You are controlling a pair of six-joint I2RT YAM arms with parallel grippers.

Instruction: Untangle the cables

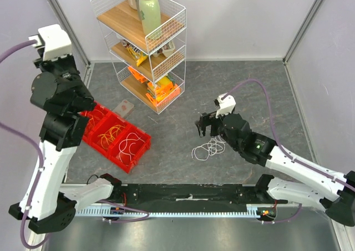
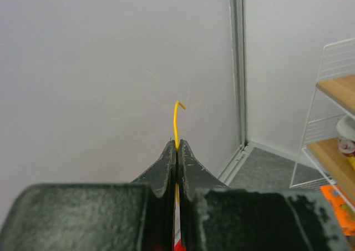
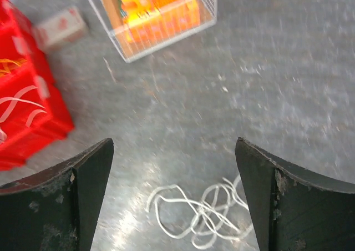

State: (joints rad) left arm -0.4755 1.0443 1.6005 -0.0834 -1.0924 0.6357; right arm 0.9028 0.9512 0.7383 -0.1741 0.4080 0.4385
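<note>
Left fingers (image 2: 165,170), raised high, pinch a yellow cable (image 2: 175,123).

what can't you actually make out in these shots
- Left wrist: the yellow cable is clamped in the shut left gripper, and the gripper itself hides where the cable leads below.
- Right wrist: the white cables are partly hidden behind the right-hand finger, so the strand count is unclear.
- Top external: the cables inside the red bin are too small to tell whether they are tangled.
</note>
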